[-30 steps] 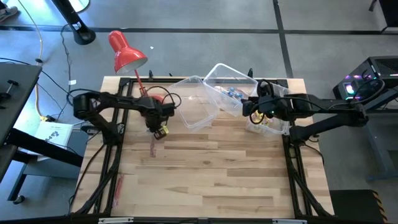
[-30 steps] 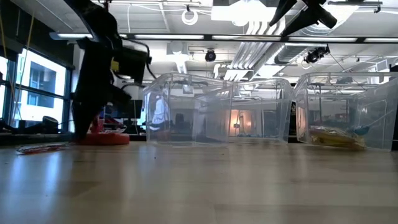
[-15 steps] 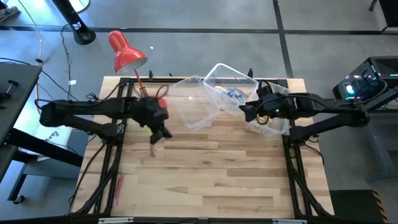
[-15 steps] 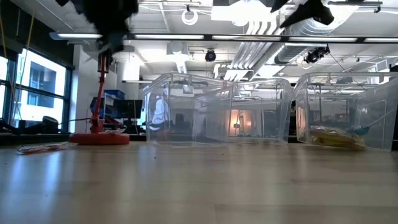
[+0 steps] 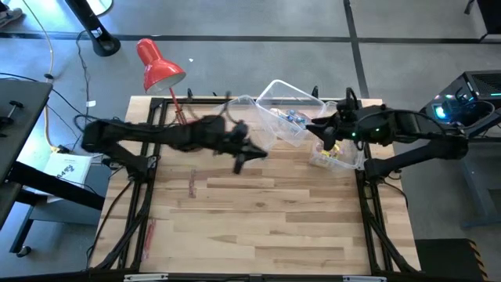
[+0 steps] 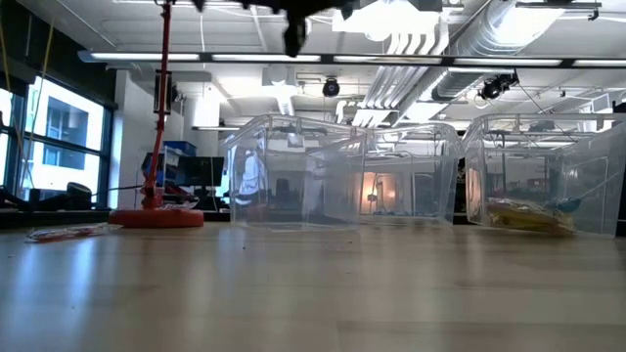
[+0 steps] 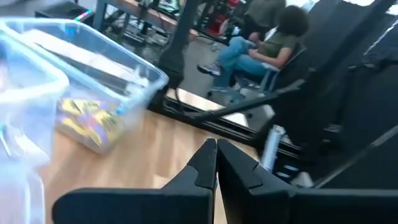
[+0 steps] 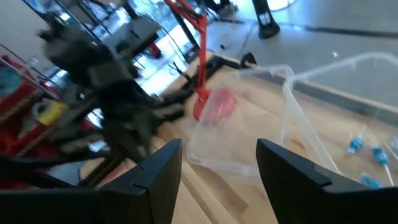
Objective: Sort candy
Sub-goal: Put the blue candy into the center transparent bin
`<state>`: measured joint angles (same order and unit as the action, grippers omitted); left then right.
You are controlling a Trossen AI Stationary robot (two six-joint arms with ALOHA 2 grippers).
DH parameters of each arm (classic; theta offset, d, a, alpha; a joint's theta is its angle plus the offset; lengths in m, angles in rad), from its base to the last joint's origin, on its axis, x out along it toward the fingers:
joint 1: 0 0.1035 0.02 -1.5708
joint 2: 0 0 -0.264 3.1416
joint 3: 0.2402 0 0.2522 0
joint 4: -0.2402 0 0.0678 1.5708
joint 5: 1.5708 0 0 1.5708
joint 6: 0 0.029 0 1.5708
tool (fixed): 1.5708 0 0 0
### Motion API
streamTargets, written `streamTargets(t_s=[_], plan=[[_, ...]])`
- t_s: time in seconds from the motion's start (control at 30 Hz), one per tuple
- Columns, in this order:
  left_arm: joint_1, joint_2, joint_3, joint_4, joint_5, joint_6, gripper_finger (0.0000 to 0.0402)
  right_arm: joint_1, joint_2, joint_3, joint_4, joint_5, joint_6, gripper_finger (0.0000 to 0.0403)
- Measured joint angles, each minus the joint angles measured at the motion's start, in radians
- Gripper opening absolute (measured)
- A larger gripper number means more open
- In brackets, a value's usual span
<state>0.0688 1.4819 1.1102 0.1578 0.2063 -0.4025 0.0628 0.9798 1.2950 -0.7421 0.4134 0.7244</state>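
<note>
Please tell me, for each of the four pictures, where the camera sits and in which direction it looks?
High: above the table, looking down at a slant; both arms show.
Low: at table-top height, looking level across at the bins; the left pincer hangs at top.
Left wrist: on the left arm, looking past its shut fingers at the yellow candy.
Right wrist: behind the open right pincer, facing the lamp.
Shared: high and low both show the lamp.
</note>
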Motion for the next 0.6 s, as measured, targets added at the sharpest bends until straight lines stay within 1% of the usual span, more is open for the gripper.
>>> streamTargets(t_s=[0.1,0.17,0.27,0.37,0.5,0.6], plan=[[0.021,0.098,0.113,-0.005,0.017,0.051,0.0000,0.000,0.000,0.014,0.007,0.002,-0.022,0.0202],[0.039,0.144,0.179,-0.002,0.019,0.102,0.0000,0.000,0.000,0.016,-0.053,0.023,0.004,0.0202],[0.080,0.202,0.268,-0.001,-0.045,0.187,0.0000,0.000,0.001,0.016,-0.186,0.088,0.084,0.0202],[0.145,0.272,0.344,-0.004,-0.116,0.246,0.0000,0.000,0.002,0.016,-0.265,0.169,0.151,0.0202],[0.219,0.388,0.424,-0.016,-0.126,0.247,0.0000,-0.016,0.003,0.016,-0.381,0.275,0.324,0.0202],[0.258,0.464,0.482,-0.007,-0.161,0.223,0.0005,-0.053,0.008,0.016,-0.479,0.294,0.432,0.0202]])
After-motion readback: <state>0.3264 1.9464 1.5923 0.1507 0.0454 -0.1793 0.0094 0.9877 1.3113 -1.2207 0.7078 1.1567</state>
